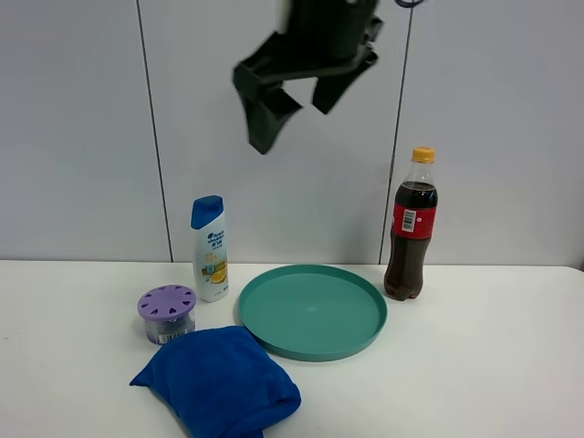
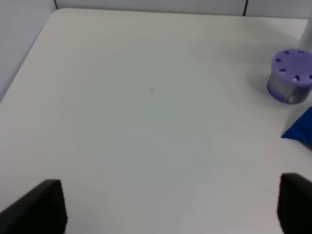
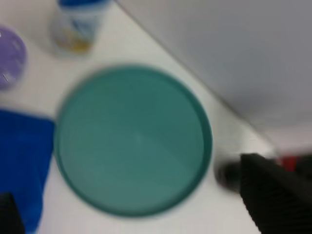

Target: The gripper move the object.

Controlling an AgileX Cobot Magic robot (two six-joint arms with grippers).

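Note:
The object, a small clear jar with a lilac pierced lid (image 1: 167, 312), stands on the white table at the left, beside the blue cloth. It also shows in the left wrist view (image 2: 291, 75) and, blurred, at the edge of the right wrist view (image 3: 7, 58). My right gripper (image 1: 294, 117) is open and empty, high in the air above the green plate; its dark fingers frame the right wrist view (image 3: 131, 195). My left gripper (image 2: 170, 187) is open and empty above bare table, well away from the jar. It is out of the exterior view.
A white shampoo bottle (image 1: 210, 248) stands just behind the jar. A blue cloth (image 1: 219, 381) lies in front of it. A green round plate (image 1: 312, 312) sits mid-table and a cola bottle (image 1: 410, 228) stands to its right. A grey wall runs behind.

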